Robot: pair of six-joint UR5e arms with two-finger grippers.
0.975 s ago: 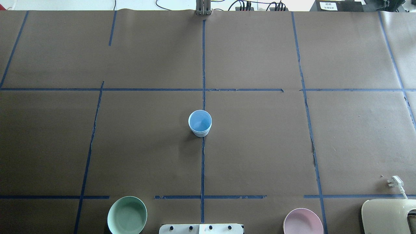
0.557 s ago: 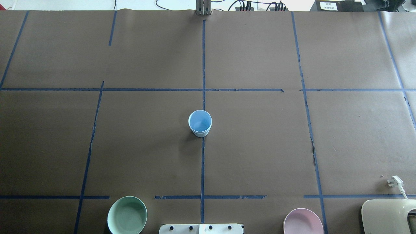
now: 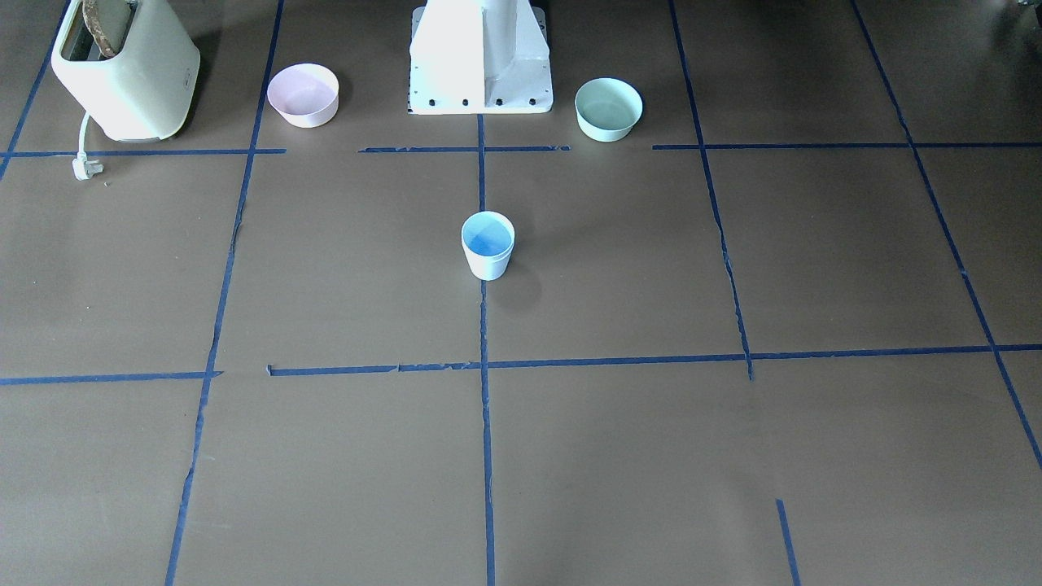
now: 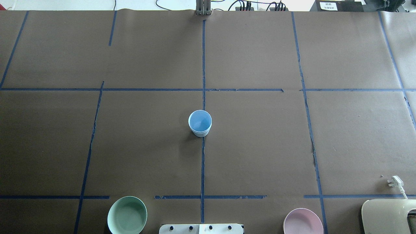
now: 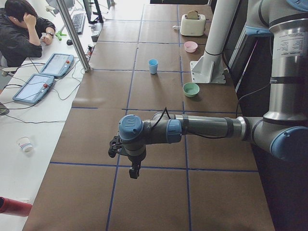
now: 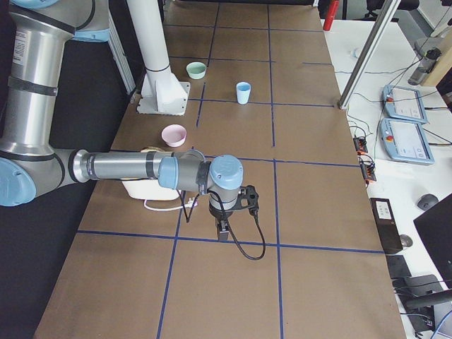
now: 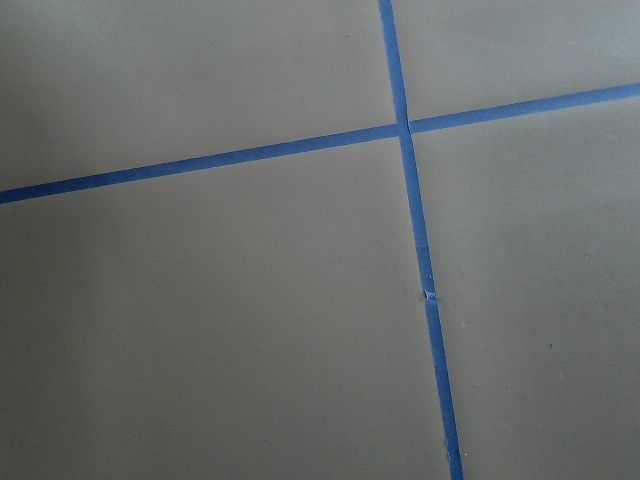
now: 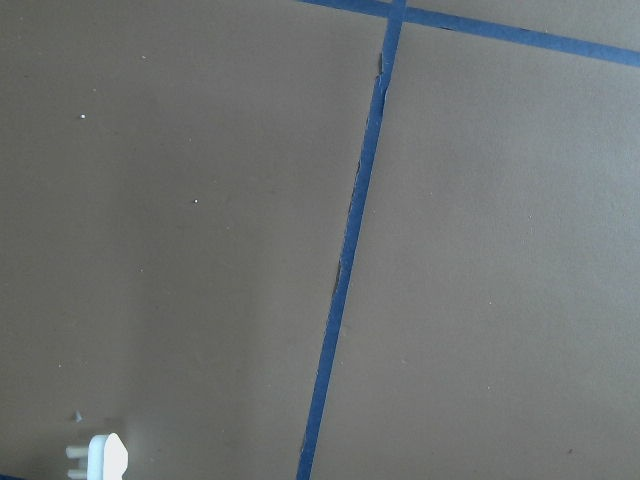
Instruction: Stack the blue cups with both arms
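Note:
One light-blue cup [image 4: 200, 123] stands upright at the middle of the table, on the centre tape line; it also shows in the front view [image 3: 488, 244] and both side views [image 5: 153, 65] [image 6: 243, 92]. A second separate blue cup shows in no view; I cannot tell whether one is nested inside. Both arms are outside the overhead and front views. The left gripper [image 5: 135, 171] hangs over the table's left end, far from the cup. The right gripper [image 6: 223, 231] hangs over the right end, near the toaster. I cannot tell if either is open or shut. The wrist views show only paper, tape and, in the right one, the toaster's plug.
A mint-green bowl [image 4: 127, 215] and a pink bowl [image 4: 303, 221] flank the white pedestal base [image 4: 201, 228] at the near edge. A cream toaster [image 4: 388, 216] with its white plug [image 4: 395, 181] sits at the near right. An operator [image 5: 24, 33] sits beyond the far edge.

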